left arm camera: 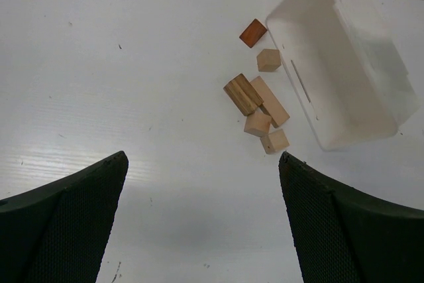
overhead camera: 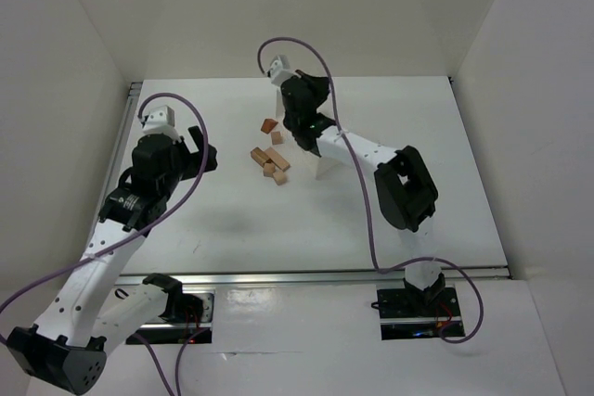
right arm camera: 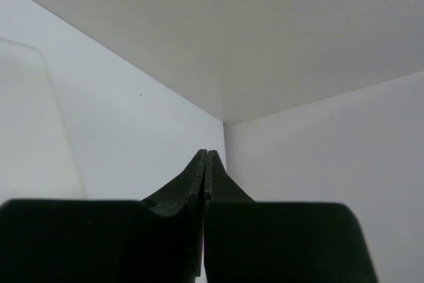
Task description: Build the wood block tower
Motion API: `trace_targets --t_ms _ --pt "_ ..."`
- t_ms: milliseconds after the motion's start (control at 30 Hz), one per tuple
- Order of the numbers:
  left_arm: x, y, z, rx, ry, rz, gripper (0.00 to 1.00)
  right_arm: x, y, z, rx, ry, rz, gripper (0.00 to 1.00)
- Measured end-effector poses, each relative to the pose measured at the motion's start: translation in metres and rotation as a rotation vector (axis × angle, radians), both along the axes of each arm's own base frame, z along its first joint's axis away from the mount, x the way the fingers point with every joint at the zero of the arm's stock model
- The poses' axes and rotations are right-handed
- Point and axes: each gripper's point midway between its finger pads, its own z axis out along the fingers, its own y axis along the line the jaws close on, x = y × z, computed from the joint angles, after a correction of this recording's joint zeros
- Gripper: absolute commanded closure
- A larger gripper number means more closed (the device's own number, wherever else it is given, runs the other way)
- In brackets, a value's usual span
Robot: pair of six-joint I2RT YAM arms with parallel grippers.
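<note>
Several small wooden blocks lie loose on the white table, with no tower standing. In the left wrist view I see a reddish-brown block, a tan cube, a striped block, a long tan block and two tan cubes. The top view shows the same cluster and the reddish-brown block. My left gripper is open and empty, above the table to the left of the blocks. My right gripper is shut, nothing visible between its fingertips, just right of the blocks.
A white plastic tray lies tilted just right of the blocks, mostly hidden under my right arm in the top view. White walls enclose the table on the left, back and right.
</note>
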Motion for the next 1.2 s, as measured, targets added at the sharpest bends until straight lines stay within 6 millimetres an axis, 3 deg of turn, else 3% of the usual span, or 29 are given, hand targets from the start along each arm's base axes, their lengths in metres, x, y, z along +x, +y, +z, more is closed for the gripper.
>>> trace_targets --t_ms 133,167,200,233,300,367,600,767,1000,1067,1133,1167,1200 --pt "0.002 -0.001 -0.006 0.010 0.022 0.000 0.00 0.014 -0.028 -0.017 0.077 0.076 0.010 1.00" --pt "0.002 -0.002 -0.009 0.012 0.029 0.000 0.00 0.016 -0.031 -0.022 0.093 0.101 0.024 0.91" --pt "0.003 -0.002 -0.011 0.015 0.037 -0.001 0.00 0.018 -0.032 -0.028 0.119 0.128 0.048 0.71" --pt "0.004 -0.002 -0.013 0.018 0.045 -0.001 0.00 0.017 -0.031 -0.035 0.146 0.161 0.082 0.67" --pt "0.005 -0.002 -0.015 0.021 0.053 0.000 0.00 0.011 -0.019 -0.043 0.185 0.231 0.176 0.60" --pt "0.005 -0.002 -0.016 0.023 0.055 0.001 0.00 0.002 0.000 -0.045 0.218 0.265 0.255 0.46" --pt "0.005 -0.001 -0.016 0.026 0.054 0.008 0.00 -0.031 0.062 -0.054 0.262 0.333 0.425 0.36" --pt "0.005 0.000 -0.016 0.026 0.054 0.009 0.00 -0.038 0.077 -0.065 0.259 0.352 0.437 0.36" --pt "0.005 0.001 -0.015 0.030 0.052 0.018 0.00 -0.033 0.064 -0.126 0.190 0.415 0.306 0.36" --pt "0.005 0.002 -0.015 0.031 0.051 0.020 0.00 -0.031 0.059 -0.132 0.172 0.404 0.270 0.50" --pt "0.004 0.002 -0.014 0.030 0.046 0.022 0.00 -0.027 0.054 -0.126 0.176 0.369 0.237 0.61" --pt "0.004 0.003 -0.013 0.030 0.044 0.023 0.00 -0.025 0.051 -0.123 0.181 0.353 0.220 0.74" --pt "0.004 0.003 -0.012 0.030 0.042 0.024 0.00 -0.024 0.048 -0.121 0.179 0.343 0.208 0.77"
